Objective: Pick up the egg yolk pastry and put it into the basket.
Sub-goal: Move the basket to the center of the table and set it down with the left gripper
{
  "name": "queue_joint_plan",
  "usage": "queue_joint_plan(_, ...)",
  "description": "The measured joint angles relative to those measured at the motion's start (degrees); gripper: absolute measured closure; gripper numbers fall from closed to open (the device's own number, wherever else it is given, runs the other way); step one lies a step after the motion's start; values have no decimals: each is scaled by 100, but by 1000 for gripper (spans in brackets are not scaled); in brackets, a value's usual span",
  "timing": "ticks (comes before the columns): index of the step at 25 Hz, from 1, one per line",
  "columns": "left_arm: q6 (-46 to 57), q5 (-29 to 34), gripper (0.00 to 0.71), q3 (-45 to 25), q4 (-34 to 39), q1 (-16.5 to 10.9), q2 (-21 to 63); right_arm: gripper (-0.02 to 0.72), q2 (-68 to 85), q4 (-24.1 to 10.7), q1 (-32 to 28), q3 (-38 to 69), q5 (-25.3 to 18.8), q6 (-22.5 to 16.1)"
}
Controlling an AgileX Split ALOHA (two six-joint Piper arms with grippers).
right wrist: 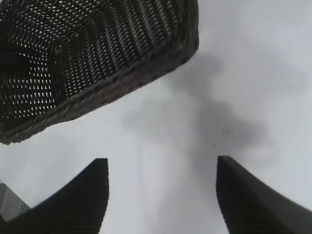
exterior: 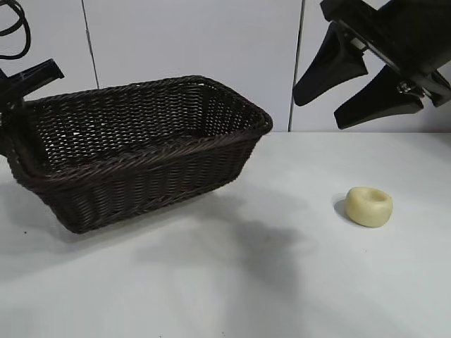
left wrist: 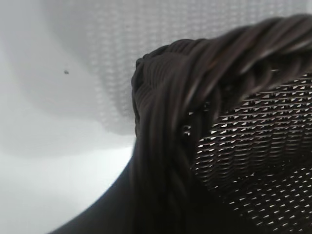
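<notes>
The egg yolk pastry (exterior: pixel 369 205), a pale cream-yellow puck with a dimple, lies on the white table at the right. The dark brown wicker basket (exterior: pixel 141 151) stands at the left; it also shows in the right wrist view (right wrist: pixel 122 58). My right gripper (exterior: pixel 317 113) hangs open and empty high above the table, up and left of the pastry; its wrist view (right wrist: pixel 161 165) shows only bare table between the fingers, and the pastry is out of that view. My left gripper (exterior: pixel 17 95) is at the basket's left end, closed around the braided rim (left wrist: pixel 161 146).
The white table (exterior: pixel 282 282) stretches between basket and pastry and toward the front. A white panelled wall stands behind. The arm's shadow falls on the table right of the basket.
</notes>
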State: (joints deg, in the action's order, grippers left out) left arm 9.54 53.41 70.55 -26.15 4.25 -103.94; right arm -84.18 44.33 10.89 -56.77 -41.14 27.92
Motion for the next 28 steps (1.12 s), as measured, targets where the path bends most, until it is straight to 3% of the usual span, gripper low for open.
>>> queue_joint_plan(9,-1401,850,611,914,24,49,-479,241,0,0,0,0,-86,0)
queue_joint_plan(13,-1799,1079,611,1176,60,282,-589,241,0,0,0,0,-92,0)
queue_joint_plan(17,-1997,1118,611,1236,38,515,-629,241,0,0,0,0,-92,0)
queue_joint_plan(28,-2004,928,611,1254,88,532,-1031,241,0,0,0,0,-133,0)
